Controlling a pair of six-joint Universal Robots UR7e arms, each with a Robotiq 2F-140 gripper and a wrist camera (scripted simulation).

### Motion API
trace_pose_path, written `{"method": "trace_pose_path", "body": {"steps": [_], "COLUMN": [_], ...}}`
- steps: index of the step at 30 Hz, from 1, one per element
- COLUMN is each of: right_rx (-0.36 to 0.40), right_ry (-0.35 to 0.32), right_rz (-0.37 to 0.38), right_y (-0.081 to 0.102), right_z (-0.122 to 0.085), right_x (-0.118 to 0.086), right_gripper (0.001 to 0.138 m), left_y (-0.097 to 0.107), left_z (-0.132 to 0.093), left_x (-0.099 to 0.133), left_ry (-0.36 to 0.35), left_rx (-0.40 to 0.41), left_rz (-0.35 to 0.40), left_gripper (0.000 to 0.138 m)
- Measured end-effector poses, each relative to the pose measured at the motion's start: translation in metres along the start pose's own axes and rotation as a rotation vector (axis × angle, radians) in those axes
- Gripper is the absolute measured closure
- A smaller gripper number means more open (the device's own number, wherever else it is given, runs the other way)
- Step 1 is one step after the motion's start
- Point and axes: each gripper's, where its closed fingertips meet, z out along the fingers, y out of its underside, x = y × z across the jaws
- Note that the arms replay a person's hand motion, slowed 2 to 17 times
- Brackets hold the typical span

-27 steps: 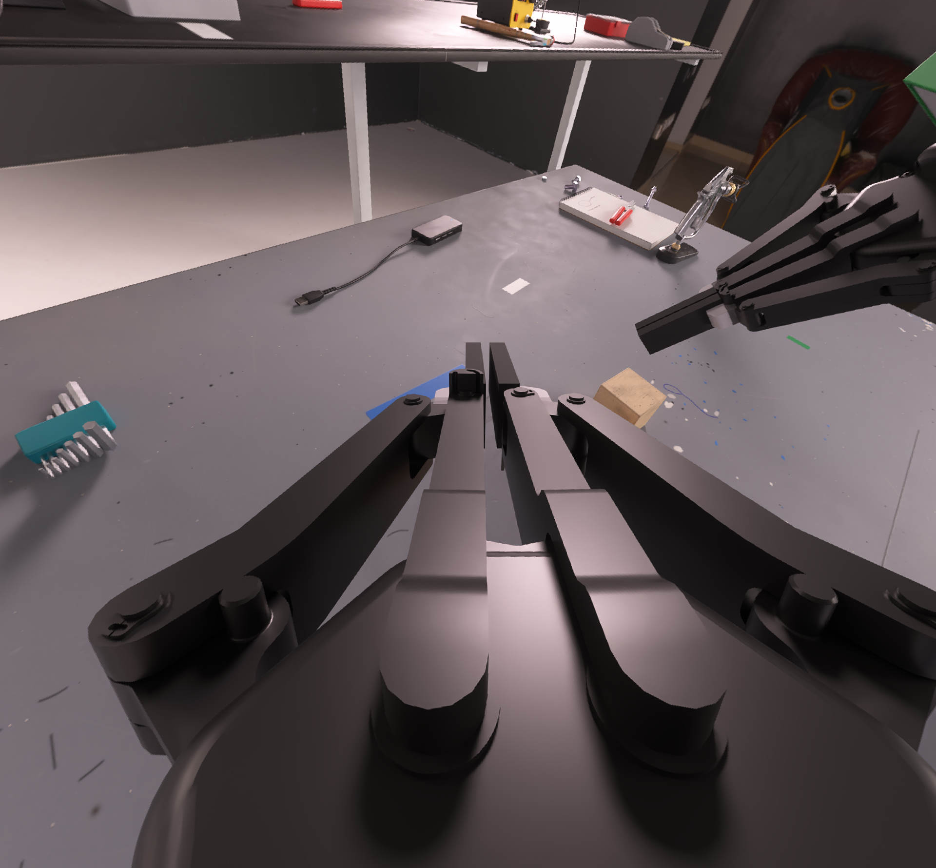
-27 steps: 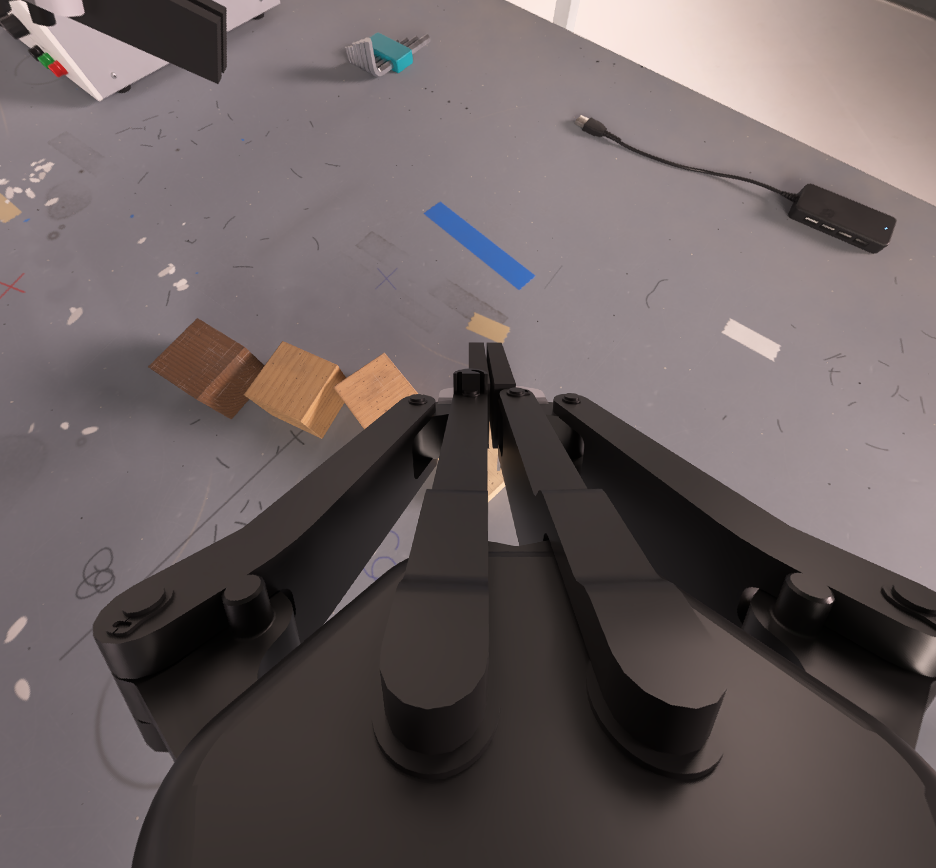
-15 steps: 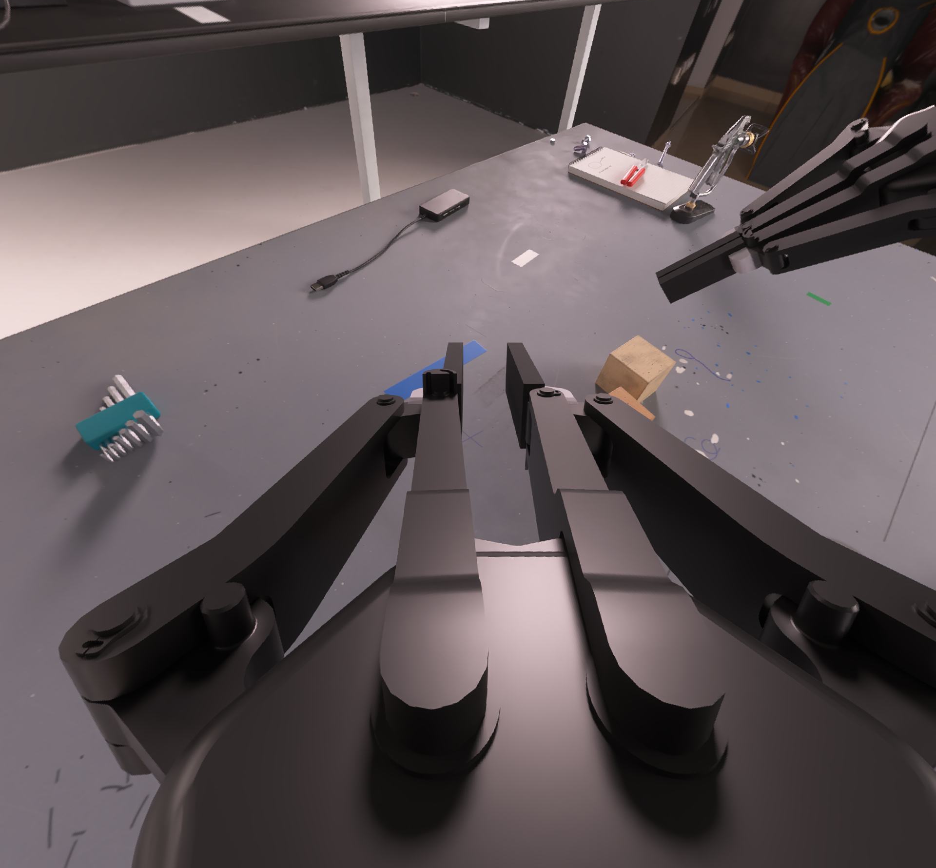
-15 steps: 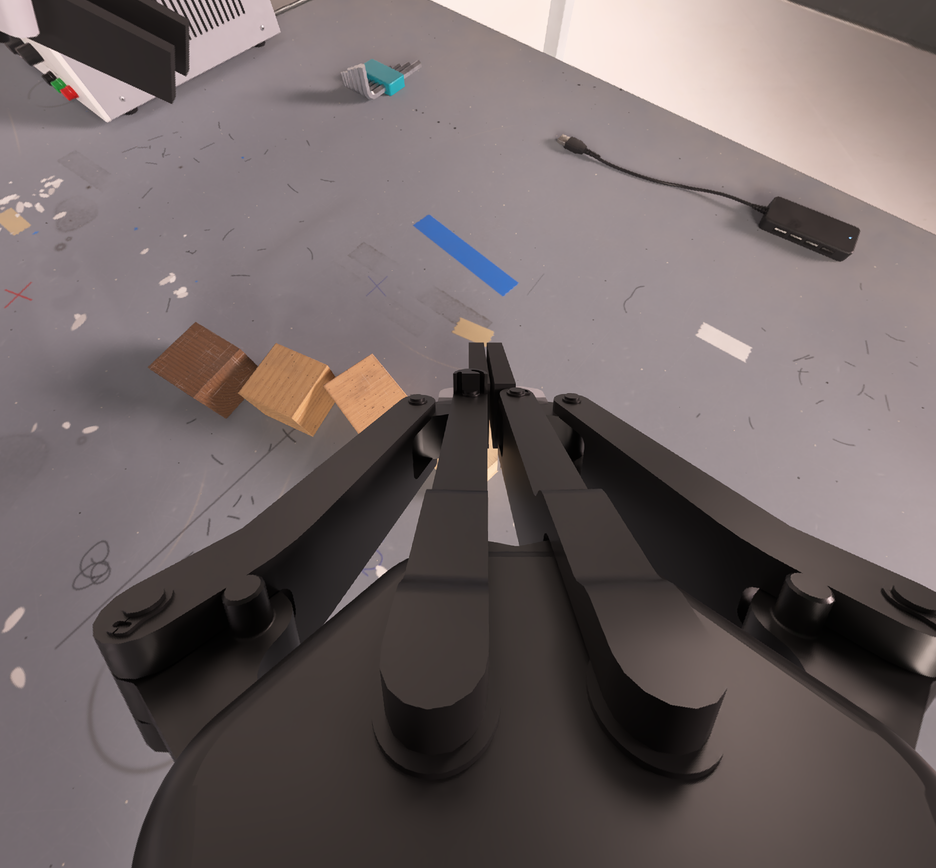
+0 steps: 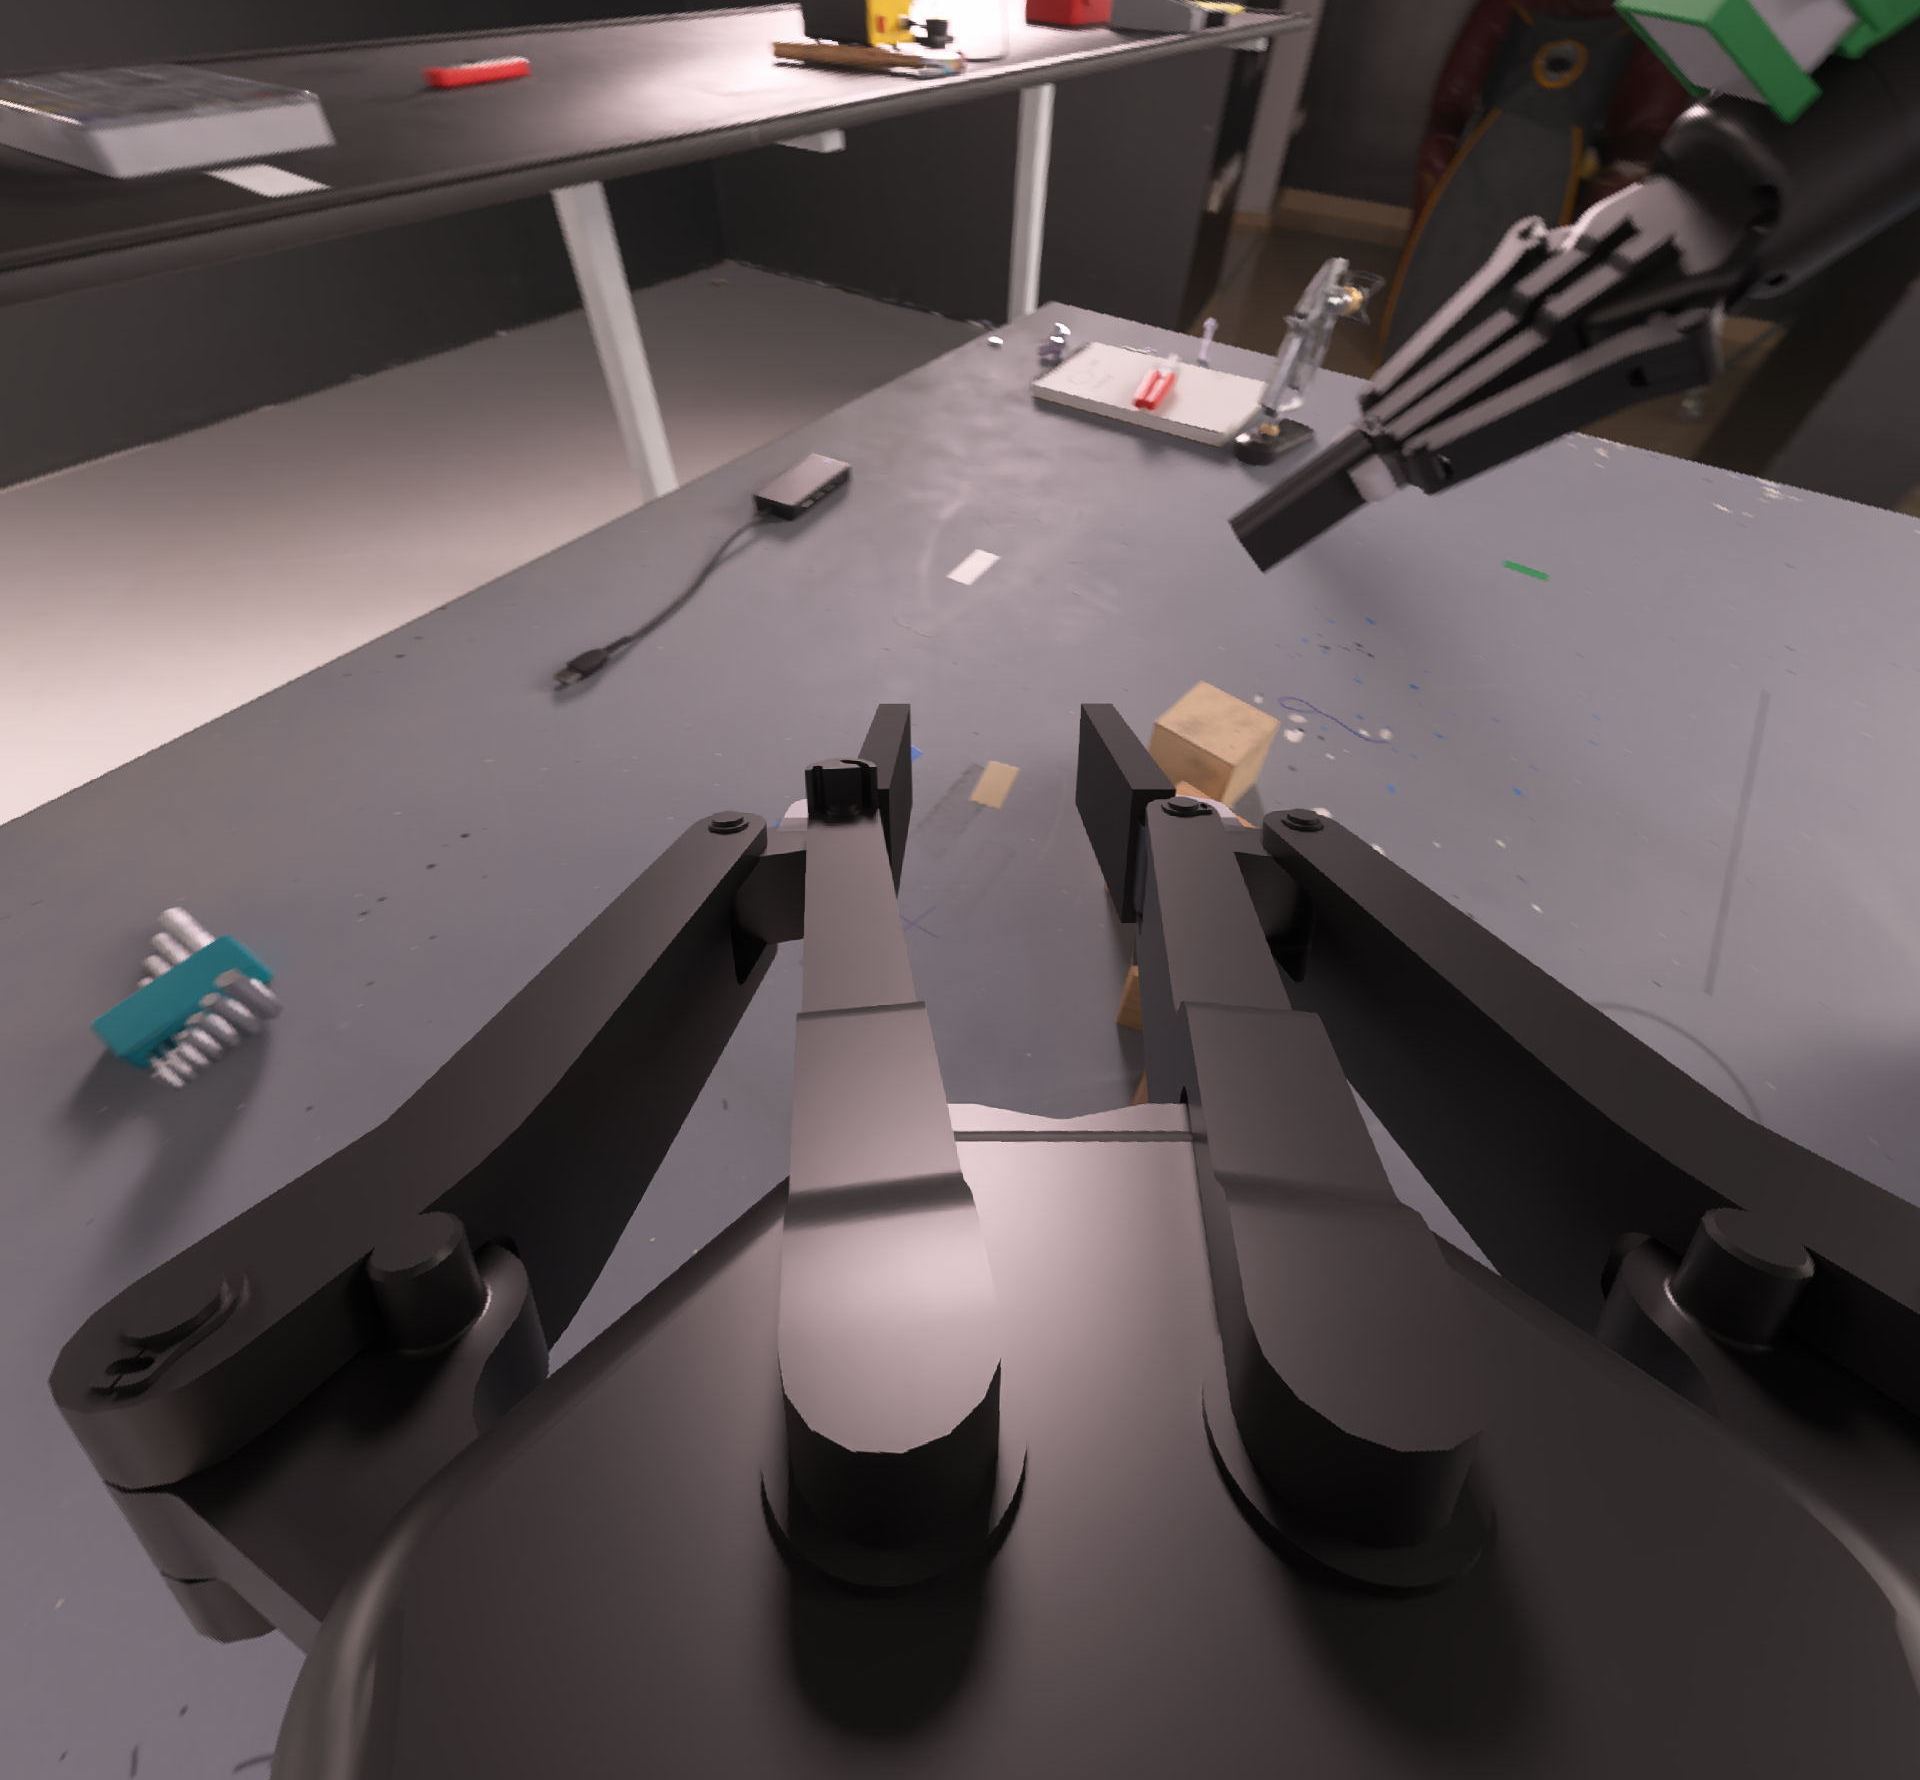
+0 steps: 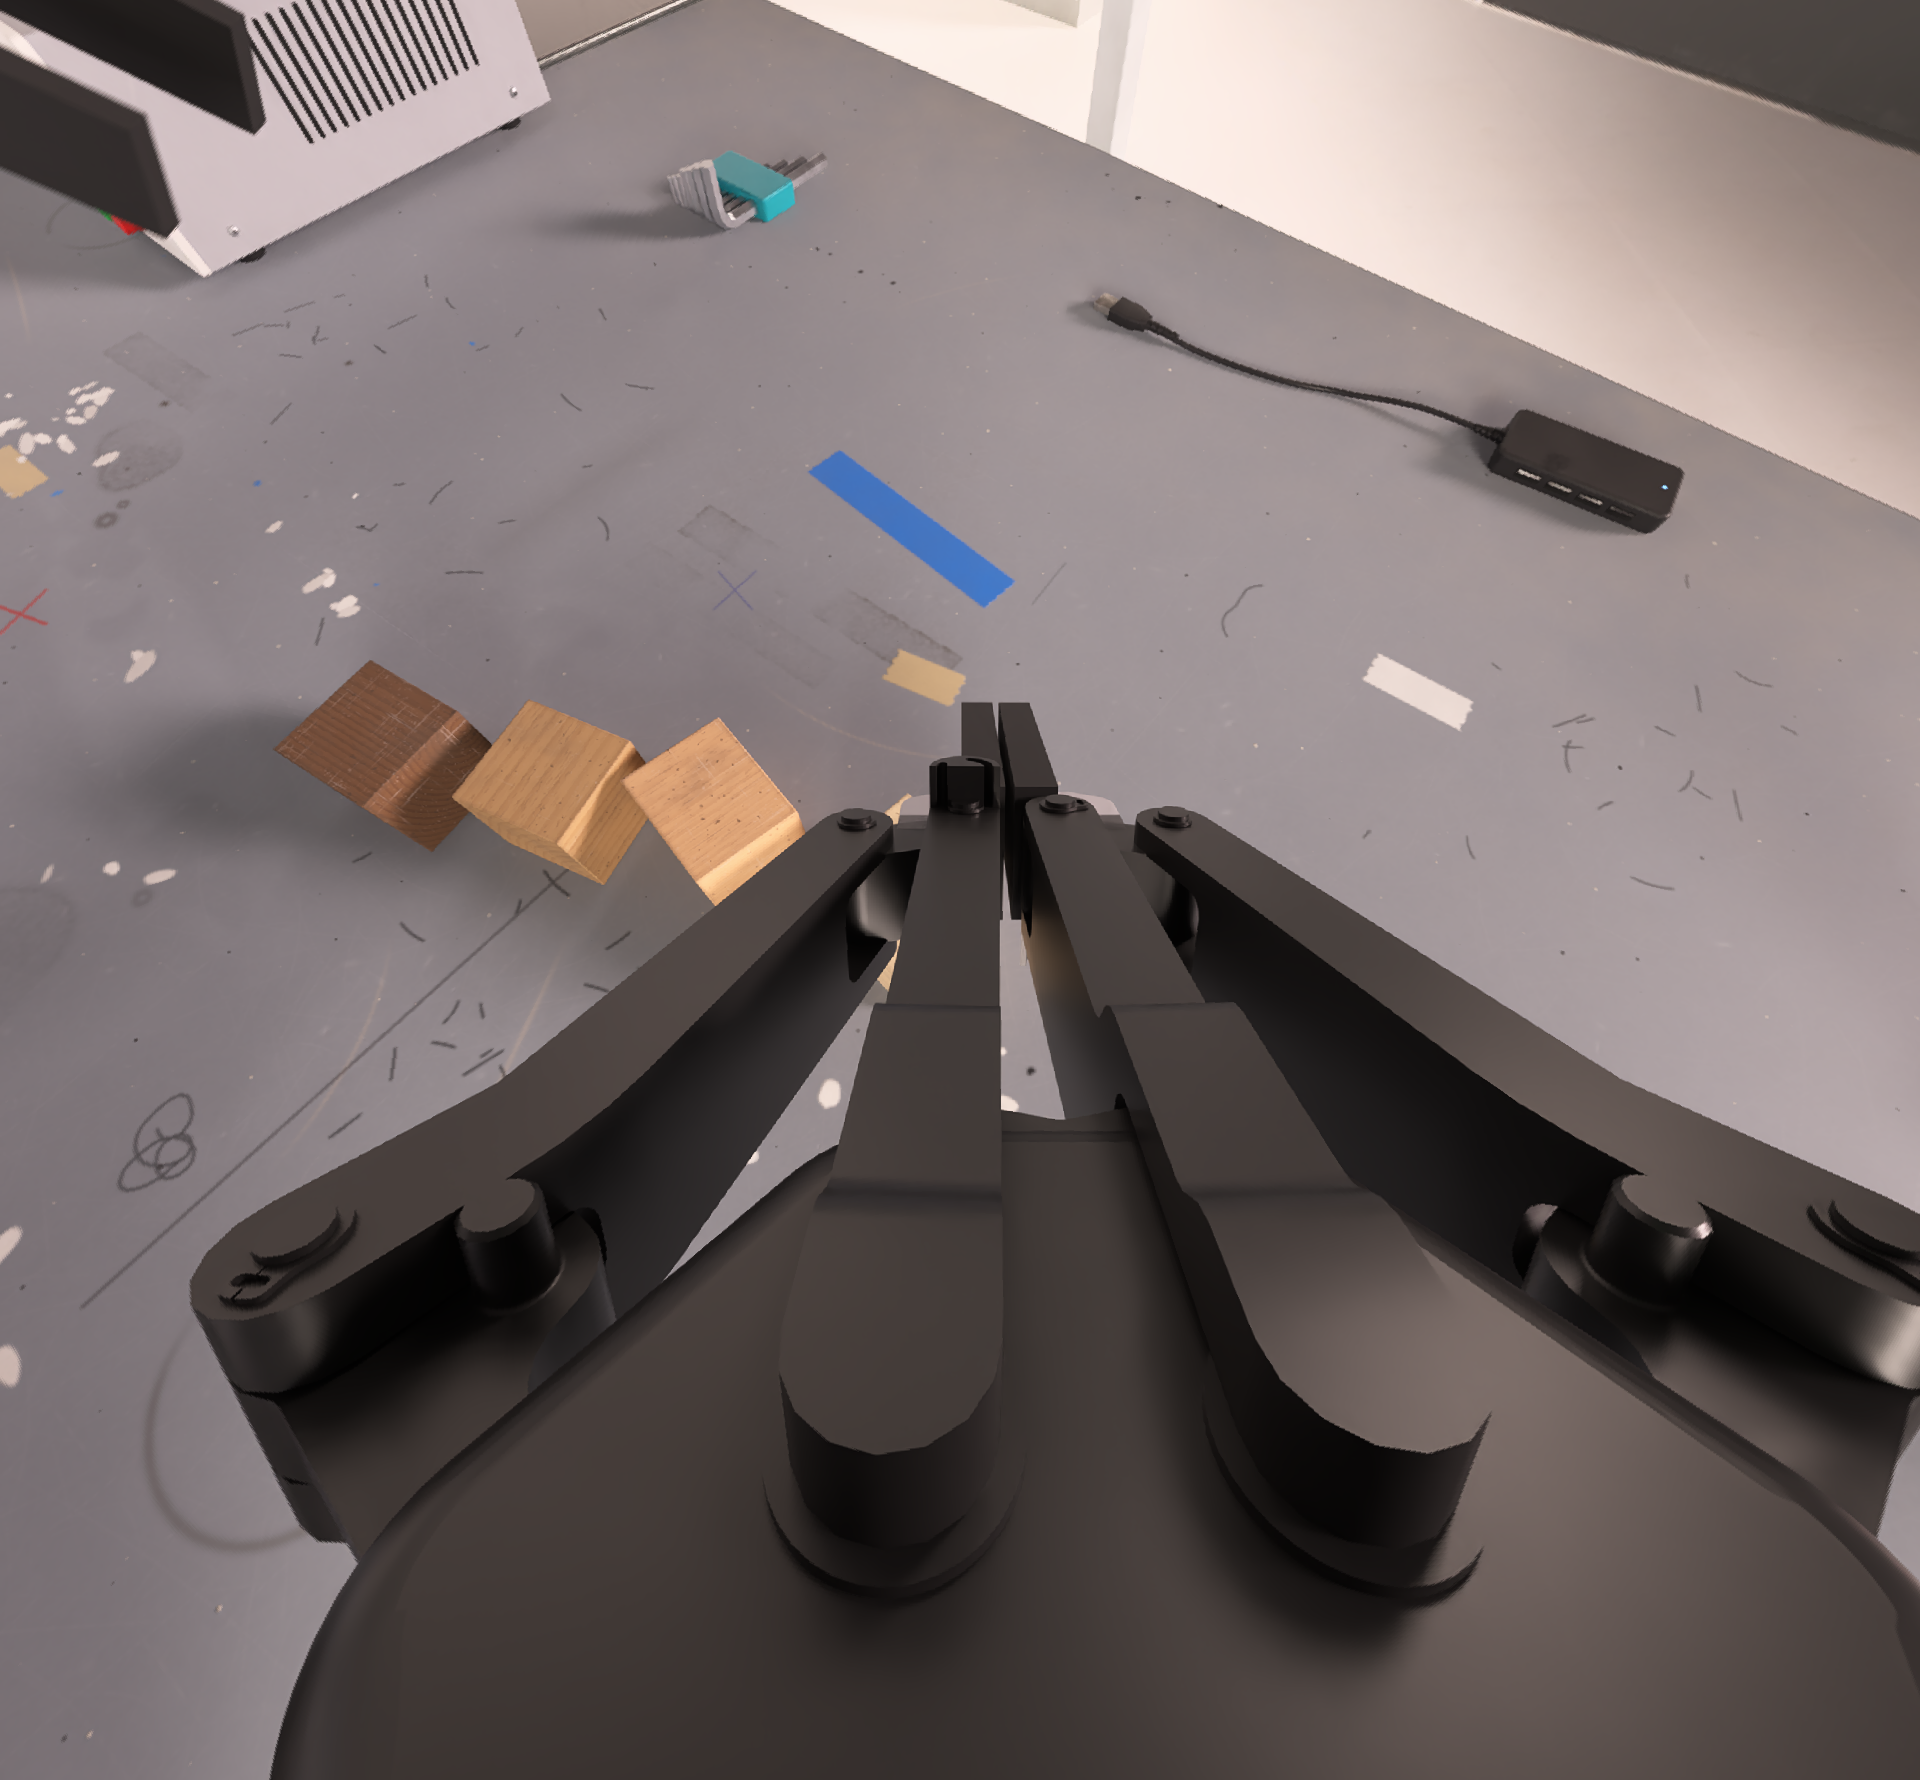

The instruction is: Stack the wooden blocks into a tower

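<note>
Three wooden blocks lie in a row on the grey table in the right wrist view: a dark brown block point(image 6: 384, 748), a tan block point(image 6: 551, 785) and a light block point(image 6: 717, 805). My right gripper point(image 6: 995, 743) is shut and empty, hovering just right of the light block; a sliver of more wood point(image 6: 896, 808) shows under its links. My left gripper point(image 5: 995, 774) is open and empty above the table. A light wooden block point(image 5: 1214, 754) stands just right of its right finger, and more wood point(image 5: 1132, 1003) shows behind that finger. The right gripper point(image 5: 1288, 525) also shows there, raised.
A teal hex key set point(image 5: 187, 1003) point(image 6: 748, 187), a black USB hub with cable point(image 5: 800, 489) point(image 6: 1584, 478), blue tape point(image 6: 909, 525), a grey vented box point(image 6: 364, 37), and a white board with red parts point(image 5: 1153, 395) lie around. The table edge runs along the far side.
My left gripper has opened from shut and shifted so the light block sits beside its right finger. My right gripper stays shut and has drawn back a little from the blocks.
</note>
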Motion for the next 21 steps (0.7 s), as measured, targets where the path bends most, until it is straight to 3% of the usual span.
{"method": "trace_pose_path", "body": {"steps": [8,21], "right_rx": [0.002,0.007], "right_ry": [0.012,0.019], "right_rz": [0.015,0.042], "right_y": [0.004,0.01], "right_z": [-0.006,-0.014], "right_x": [0.012,0.028], "right_gripper": [0.137,0.137], "left_y": [0.015,0.037], "left_z": [0.001,0.025], "left_x": [0.033,0.062], "left_ry": [0.156,0.148], "left_rx": [-0.088,-0.166], "left_rz": [0.103,0.5], "left_gripper": [0.082,0.068]}}
